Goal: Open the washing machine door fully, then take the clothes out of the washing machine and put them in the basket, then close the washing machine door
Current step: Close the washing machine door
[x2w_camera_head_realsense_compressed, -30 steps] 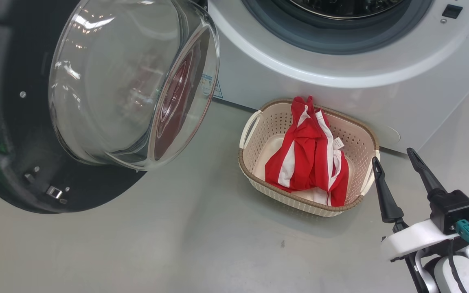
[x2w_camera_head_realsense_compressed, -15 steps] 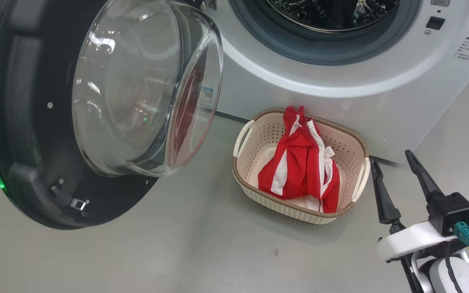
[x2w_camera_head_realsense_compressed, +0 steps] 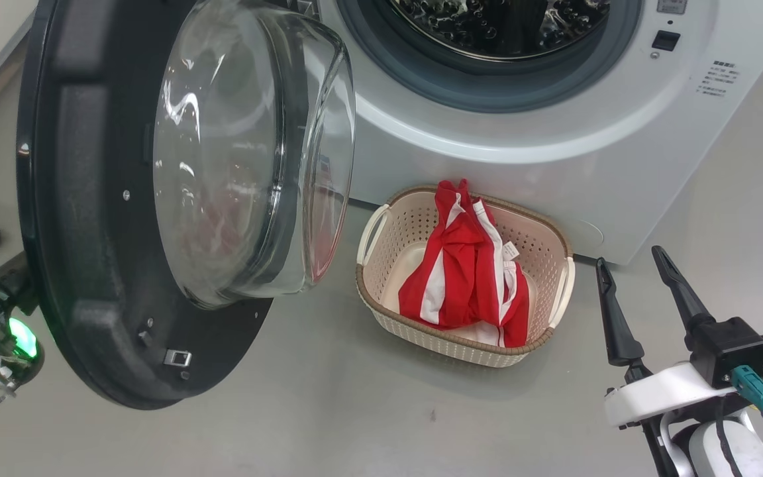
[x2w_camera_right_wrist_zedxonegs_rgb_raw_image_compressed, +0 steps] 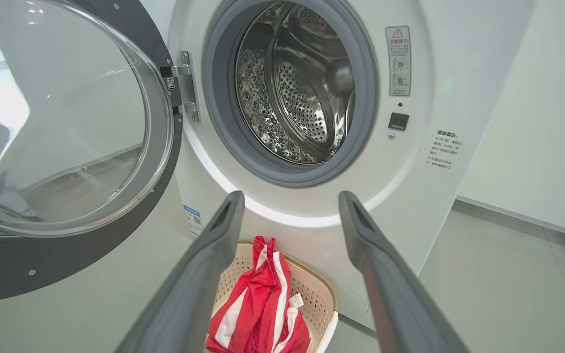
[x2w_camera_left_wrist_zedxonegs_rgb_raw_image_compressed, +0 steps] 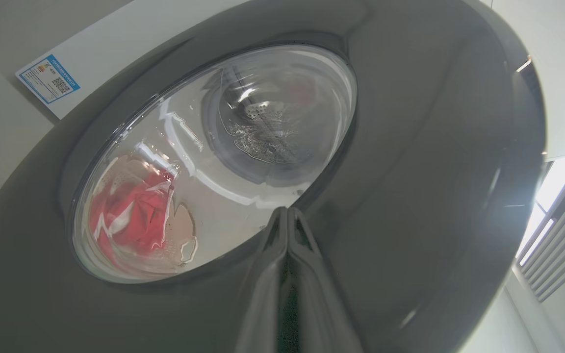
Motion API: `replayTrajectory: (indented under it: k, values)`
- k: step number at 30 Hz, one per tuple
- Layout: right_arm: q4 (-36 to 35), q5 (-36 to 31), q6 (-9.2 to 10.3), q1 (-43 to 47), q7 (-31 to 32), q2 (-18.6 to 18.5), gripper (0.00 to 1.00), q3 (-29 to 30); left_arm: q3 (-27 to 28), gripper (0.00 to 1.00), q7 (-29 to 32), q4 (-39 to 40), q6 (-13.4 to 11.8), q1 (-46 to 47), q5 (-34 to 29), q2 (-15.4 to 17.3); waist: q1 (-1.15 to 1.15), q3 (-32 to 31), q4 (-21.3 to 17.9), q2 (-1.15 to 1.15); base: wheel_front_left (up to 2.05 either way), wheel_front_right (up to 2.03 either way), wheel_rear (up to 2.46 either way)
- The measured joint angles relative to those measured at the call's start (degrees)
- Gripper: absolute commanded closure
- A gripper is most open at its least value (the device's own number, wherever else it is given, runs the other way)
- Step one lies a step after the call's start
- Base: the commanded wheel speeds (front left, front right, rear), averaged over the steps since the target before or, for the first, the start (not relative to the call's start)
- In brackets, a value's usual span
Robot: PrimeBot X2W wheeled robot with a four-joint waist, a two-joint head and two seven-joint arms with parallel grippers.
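Showing you: washing machine door (x2w_camera_head_realsense_compressed: 90, 265) hangs open | clothes (x2w_camera_head_realsense_compressed: 464, 278) lie heaped in basket (x2w_camera_head_realsense_compressed: 540, 238), just before washing machine (x2w_camera_head_realsense_compressed: 520, 132) front | your left gripper (x2w_camera_left_wrist_zedxonegs_rgb_raw_image_compressed: 287, 212) is pinched together, holding nothing, tips at door's outer face | your right gripper (x2w_camera_head_realsense_compressed: 628, 260) is spread wide, empty, right of basket.

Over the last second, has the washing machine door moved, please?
Yes: the washing machine door has swung right, toward the basket, which stays against the washing machine.

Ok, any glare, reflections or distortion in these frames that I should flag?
Head view: light glare streaks the washing machine door glass. Left wrist view: the clothes look warped and smeared through that glass. Right wrist view: sharp, mild wide-angle bending.
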State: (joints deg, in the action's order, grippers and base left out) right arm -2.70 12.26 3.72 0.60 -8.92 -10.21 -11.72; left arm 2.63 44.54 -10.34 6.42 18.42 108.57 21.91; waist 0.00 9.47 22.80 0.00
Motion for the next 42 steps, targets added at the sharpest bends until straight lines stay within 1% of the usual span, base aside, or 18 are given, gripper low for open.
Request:
replayTrajectory:
  k: [7,17,19,20,23,31,34,42]
  values:
    - [0.7,0.5,0.03,-0.1,-0.6,1.3,0.0,-1.0,-0.9,1.0,0.9,4.3,0.0,-1.9,0.0,-1.3,0.0,0.1,-2.6,0.0,0.0,0.0,0.0]
    - [1.8,0.9,0.04,-0.1,-1.5,2.8,0.0,-1.5,-1.5,1.0,1.9,8.8,0.0,-3.3,-0.2,-1.4,0.0,0.3,-8.2,0.0,0.0,0.0,0.0]
    - [2.2,0.9,0.07,-0.2,-1.6,3.0,0.0,-1.5,-1.6,1.0,2.0,9.3,0.0,-3.4,-0.3,-1.5,0.0,0.4,-9.5,0.0,0.0,0.0,0.0]
    - [2.2,0.9,0.07,-0.2,-1.6,3.0,0.0,-1.5,-1.6,1.0,2.0,9.3,0.0,-3.4,-0.3,-1.5,0.0,0.4,-9.5,0.0,0.0,0.0,0.0]
    - [2.6,1.2,0.46,-0.2,-2.1,3.2,0.0,-1.7,-1.7,1.0,1.9,9.6,0.0,-3.4,-0.3,-2.0,0.0,0.5,-11.6,0.0,0.0,0.0,0.0]
    - [3.5,1.6,0.45,-1.1,-2.7,3.9,0.0,-2.1,-2.7,1.0,1.7,10.3,0.4,-3.4,-0.8,-3.0,0.0,1.0,-16.9,0.0,0.0,0.0,0.0]
    - [3.5,1.6,0.44,-1.5,-2.8,4.0,0.0,-2.3,-3.3,1.0,1.7,10.6,0.4,-3.4,-3.0,-3.0,0.0,1.3,-18.8,0.0,0.0,0.0,0.0]
    - [4.1,1.9,0.4,-1.9,-3.4,4.6,0.0,-2.6,-2.8,1.0,-0.2,10.7,0.4,-2.9,-3.2,-4.0,0.0,2.7,-23.8,0.0,0.0,0.0,0.0]
